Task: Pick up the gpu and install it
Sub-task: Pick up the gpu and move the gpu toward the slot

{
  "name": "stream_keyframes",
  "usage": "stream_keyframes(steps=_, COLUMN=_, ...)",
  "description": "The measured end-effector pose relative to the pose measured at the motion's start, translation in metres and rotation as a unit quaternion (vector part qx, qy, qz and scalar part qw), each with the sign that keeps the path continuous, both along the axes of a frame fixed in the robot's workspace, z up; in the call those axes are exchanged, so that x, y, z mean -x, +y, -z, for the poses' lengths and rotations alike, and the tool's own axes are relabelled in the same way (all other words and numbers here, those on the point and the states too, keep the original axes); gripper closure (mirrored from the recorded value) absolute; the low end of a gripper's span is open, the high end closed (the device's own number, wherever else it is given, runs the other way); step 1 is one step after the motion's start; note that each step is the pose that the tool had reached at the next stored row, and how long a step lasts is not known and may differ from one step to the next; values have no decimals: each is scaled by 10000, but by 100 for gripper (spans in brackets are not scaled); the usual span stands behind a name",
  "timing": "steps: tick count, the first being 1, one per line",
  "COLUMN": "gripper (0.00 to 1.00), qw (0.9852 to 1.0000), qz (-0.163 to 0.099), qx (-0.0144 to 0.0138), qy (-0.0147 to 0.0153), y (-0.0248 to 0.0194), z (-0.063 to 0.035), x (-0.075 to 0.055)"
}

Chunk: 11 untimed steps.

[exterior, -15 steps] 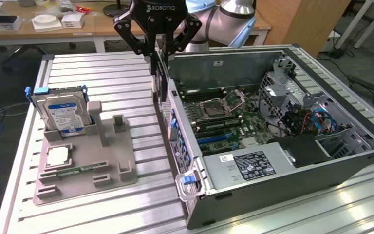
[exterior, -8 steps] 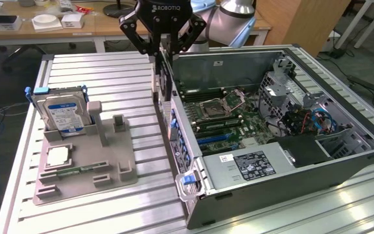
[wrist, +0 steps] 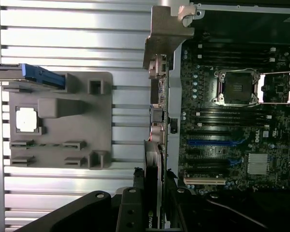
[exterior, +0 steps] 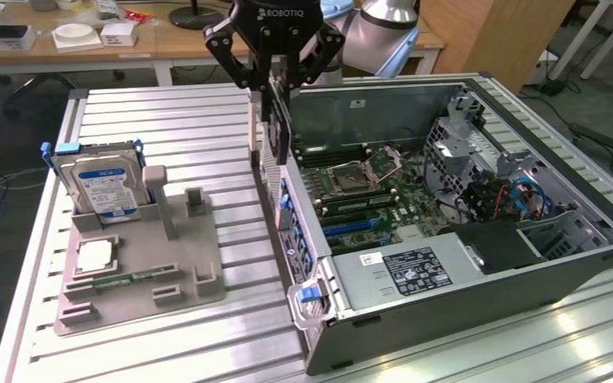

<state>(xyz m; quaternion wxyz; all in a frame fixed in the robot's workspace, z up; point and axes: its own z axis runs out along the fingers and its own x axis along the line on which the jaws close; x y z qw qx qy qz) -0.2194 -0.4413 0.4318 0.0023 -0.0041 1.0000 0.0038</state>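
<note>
Reading from the exterior view's left, what stood on the ribbed aluminium table (exterior: 200,104)? (trainee)

A boxy silver hard drive with a blue label (exterior: 99,187), upright in the grey moulded parts tray (exterior: 179,271). (technician)

Where was the thin, flat dark gpu (exterior: 277,128) card? (trainee)

It hung edge-on from the black gripper (exterior: 274,80), whose fingers were pinched on its two faces, above the rear wall of the open black computer case (exterior: 477,263). Its long axis appeared to run roughly level, front to back. (technician)

Which way lay the seat? (trainee)

Rightward and lower: the blue expansion slots (exterior: 347,229) on the green motherboard (exterior: 392,191), inside the case. (technician)
</note>
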Motion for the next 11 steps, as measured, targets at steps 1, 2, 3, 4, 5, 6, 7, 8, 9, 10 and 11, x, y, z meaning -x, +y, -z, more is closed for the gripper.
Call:
stream_keyframes(steps=1, gripper=74, qw=10000, qz=0, qx=0, qy=0, y=0, z=0, x=-9)
stream_keyframes(steps=2, gripper=74, qw=10000, qz=0, qx=0, qy=0, y=0, z=0, x=-19)
stream_keyframes(steps=3, gripper=74, qw=10000, qz=0, qx=0, qy=0, y=0, z=0, x=-28)
stream_keyframes(steps=4, gripper=74, qw=10000, qz=-1, qx=0, qy=0, y=0, z=0, x=-39)
stream_keyframes(steps=5, gripper=74, qw=10000, qz=-1, qx=0, qy=0, y=0, z=0, x=-49)
stream_keyframes(steps=6, gripper=74, qw=10000, qz=-2, qx=0, qy=0, y=0, z=0, x=-59)
stream_keyframes(steps=7, gripper=74, qw=10000, qz=-2, qx=0, qy=0, y=0, z=0, x=-69)
stream_keyframes(steps=8, gripper=74, qw=10000, qz=-2, qx=0, qy=0, y=0, z=0, x=-79)
stream_keyframes(steps=9, gripper=74, qw=10000, qz=-3, qx=0, qy=0, y=0, z=0, x=-89)
stream_keyframes(steps=10, gripper=74, qw=10000, qz=-3, qx=0, qy=0, y=0, z=0, x=-100)
stream_keyframes(steps=11, gripper=74, qw=10000, qz=-3, qx=0, qy=0, y=0, z=0, x=-109)
